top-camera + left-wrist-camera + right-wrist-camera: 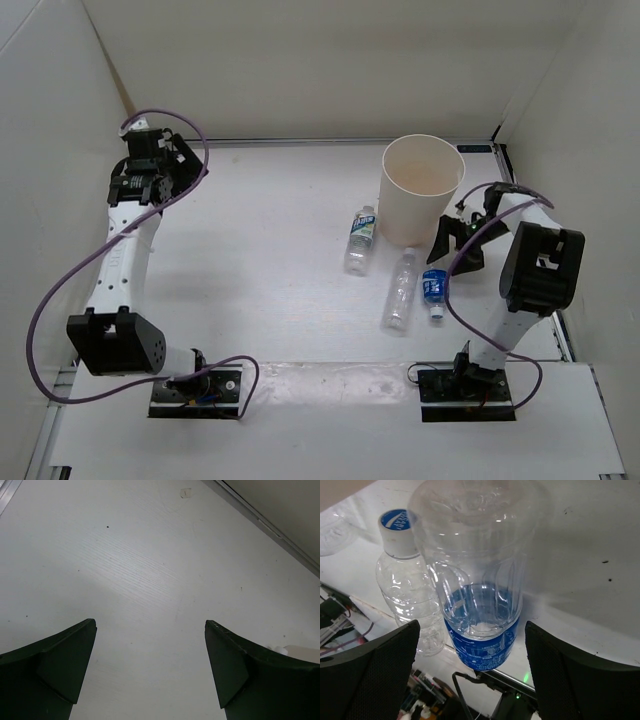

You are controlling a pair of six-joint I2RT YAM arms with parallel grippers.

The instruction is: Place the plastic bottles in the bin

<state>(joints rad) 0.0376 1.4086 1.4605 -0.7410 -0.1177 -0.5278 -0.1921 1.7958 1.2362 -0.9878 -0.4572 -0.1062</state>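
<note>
The cream-white bin (423, 200) stands upright at the back right. Three bottles lie on the table in front of it: a clear one with a white-green label (360, 238), a plain clear one (401, 290) and a short one with a blue label (434, 288). The orange bottle is not in view. My right gripper (455, 240) is open just behind the blue-label bottle. In the right wrist view that bottle (480, 605) lies between the spread fingers of the gripper (471, 625), untouched, with the plain clear bottle (410, 605) beside it. My left gripper (150, 165) is open and empty at the far left.
White walls (300, 70) close in the table at the back and both sides. The left wrist view shows my left gripper (150, 622) over bare white table (125, 570), with the back wall's edge (270, 527) at the upper right. The arm bases sit at the near edge.
</note>
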